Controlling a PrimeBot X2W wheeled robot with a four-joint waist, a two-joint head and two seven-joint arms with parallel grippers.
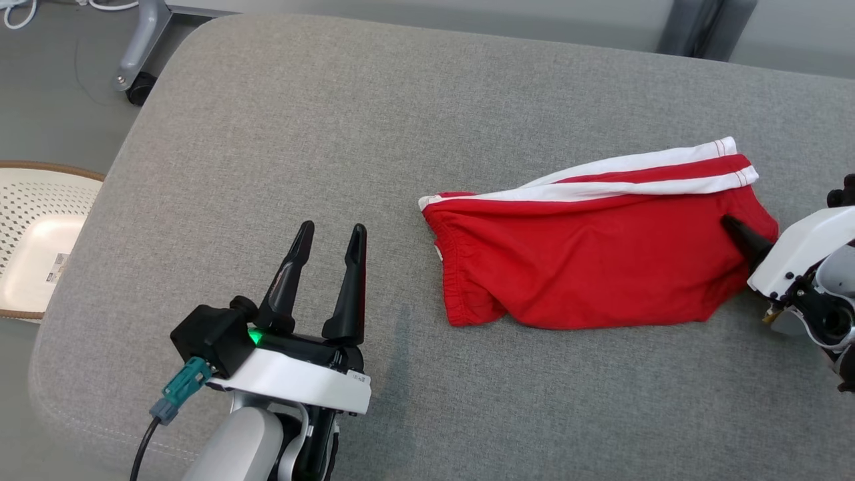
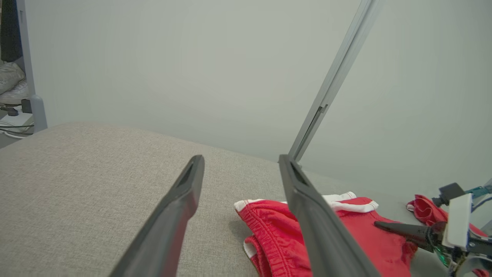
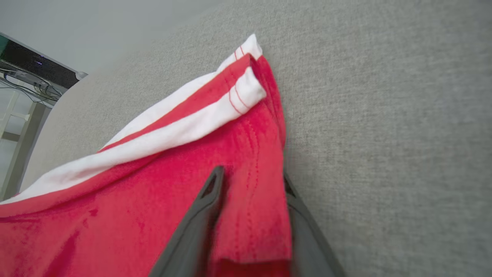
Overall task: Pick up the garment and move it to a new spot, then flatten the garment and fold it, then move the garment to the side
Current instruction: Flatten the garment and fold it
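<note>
Shorts [image 1: 588,267] lie on the right half of the pad [image 1: 267,133], doubled leg on leg, waistband left, striped side far. My right jaws [image 3: 251,184] straddle the right hem: one finger on top, the other tucked under the edge, cloth between them. They are still closing, not yet clamped. My left jaws [image 1: 332,231] are spread wide and empty over the near left pad. My judgement is that this is a grip step, fitting either the pick-up or the last shift aside. To do it well, bite deep past the hem, catch every layer, miss the pad cover, and close fully before lifting, or the lower layer slips out.
</note>
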